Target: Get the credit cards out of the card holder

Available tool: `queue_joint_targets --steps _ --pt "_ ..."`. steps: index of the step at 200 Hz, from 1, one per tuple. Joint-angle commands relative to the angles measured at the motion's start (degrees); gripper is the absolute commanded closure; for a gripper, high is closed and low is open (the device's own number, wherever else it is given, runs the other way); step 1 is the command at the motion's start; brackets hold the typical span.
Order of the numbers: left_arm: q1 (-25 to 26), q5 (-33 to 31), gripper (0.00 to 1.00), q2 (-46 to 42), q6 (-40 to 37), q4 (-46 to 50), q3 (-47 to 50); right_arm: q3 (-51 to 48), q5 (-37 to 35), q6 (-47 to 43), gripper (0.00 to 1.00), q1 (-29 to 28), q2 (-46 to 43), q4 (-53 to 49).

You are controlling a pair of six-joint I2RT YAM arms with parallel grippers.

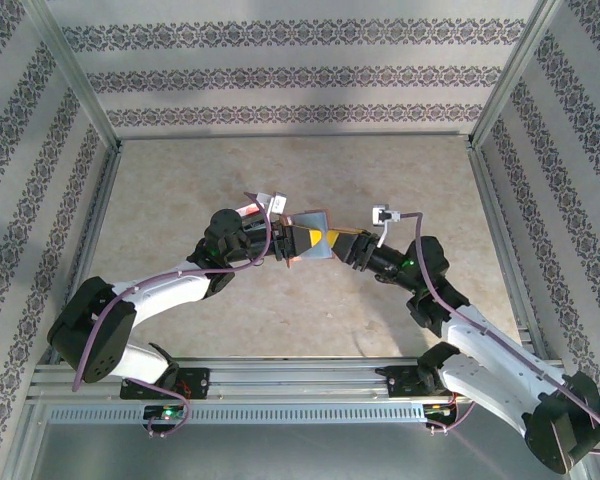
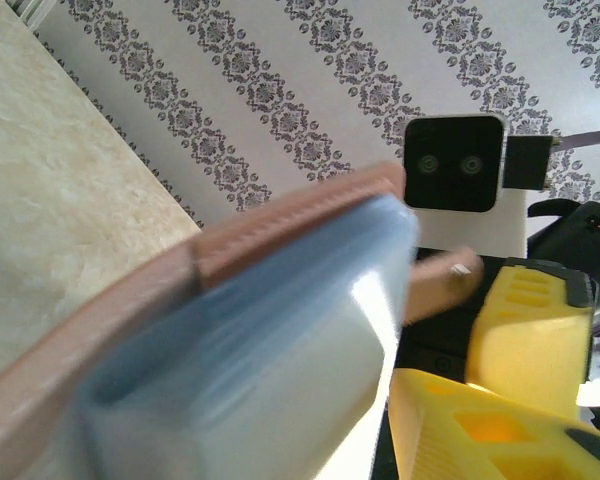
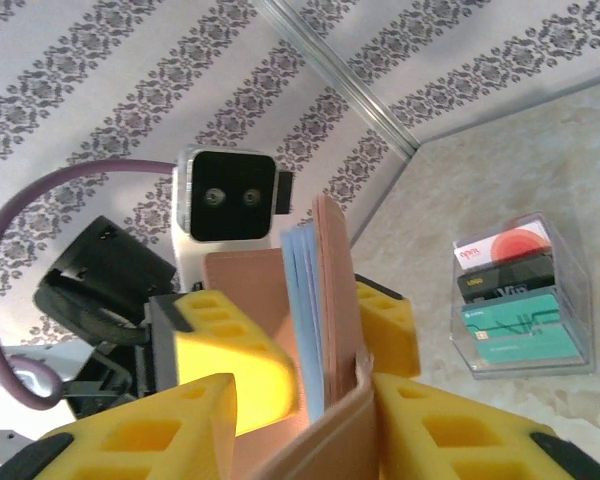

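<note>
Left jaws clamp the card holder [image 3: 335, 290] aloft — right jaws flank it too, grip unclear

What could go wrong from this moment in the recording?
1. The card holder hangs in mid-air between the left end effector and right end effector; a loose grip drops it onto the table.
2. Its flaps stand wide apart in the right wrist view, but reaching into a pocket may pinch lining instead.
</note>
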State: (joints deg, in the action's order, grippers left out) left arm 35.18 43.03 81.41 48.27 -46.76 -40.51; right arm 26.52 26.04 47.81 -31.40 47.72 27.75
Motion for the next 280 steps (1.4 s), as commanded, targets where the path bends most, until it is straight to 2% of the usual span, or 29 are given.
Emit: queue_joint_targets --steps 1,26,45,85,153,174,227,280 --pt "0.4 0.1 0.53 -1.4 -1.0 -2.1 0.0 0.2 1.9 0.3 0.6 -0.8 -0.6 2.4" --pt "0.4 0.4 0.57 -1.3 -0.6 -2.8 0.0 0.2 2.6 0.4 0.61 -0.9 0.6 3.0" --pt "0.5 0.5 0.58 -1.4 -0.5 -2.8 0.0 0.2 3.0 0.5 0.68 -0.9 1.4 3.8" --pt "0.4 -0.1 0.52 -1.5 -0.6 -2.4 0.2 0.3 2.9 0.5 0.77 -0.9 0.9 4.1" --pt "0.4 -0.4 0.52 0.0 0.2 -2.3 0.0 0.3 2.3 0.6 0.94 -0.8 0.2 4.0" --pt "0.3 -0.3 0.47 0.1 0.4 -2.2 0.1 0.6 1.5 0.3 1.0 -0.8 -0.1 2.9" --pt "0.3 -0.4 0.37 -0.3 0.3 -0.5 1.2 1.6 -2.3 -1.5 1.0 -0.7 -0.6 -1.6" --pt "0.4 -0.1 0.34 1.4 2.1 -2.9 1.8 2.2 -6.1 -3.1 1.0 -0.8 -1.8 -5.7"
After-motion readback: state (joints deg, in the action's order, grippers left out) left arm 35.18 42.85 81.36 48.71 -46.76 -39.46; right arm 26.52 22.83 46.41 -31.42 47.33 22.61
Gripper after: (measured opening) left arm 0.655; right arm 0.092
